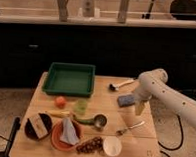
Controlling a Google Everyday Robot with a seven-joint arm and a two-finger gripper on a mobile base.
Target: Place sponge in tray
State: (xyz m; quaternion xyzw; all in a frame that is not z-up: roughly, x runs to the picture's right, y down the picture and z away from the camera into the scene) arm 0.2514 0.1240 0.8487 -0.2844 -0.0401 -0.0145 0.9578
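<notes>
The sponge [125, 99], a small blue-grey block, lies flat on the wooden table [142, 151] right of centre. The tray [69, 78], large and dark green, stands empty at the back left of the table. My white arm comes in from the right and bends down, with the gripper [139, 107] just to the right of the sponge and low over the table. The gripper looks open and holds nothing. A wide stretch of table separates the sponge from the tray.
In front of the tray sit an orange fruit [60, 101] and a green cup [81, 106]. A metal scoop [99, 120], a spoon [129, 127], a white cup [111, 145], an orange plate [55, 139] with a pale-blue cloth [68, 131], and a dark bowl [38, 125] crowd the front. A brush [120, 85] lies behind the sponge.
</notes>
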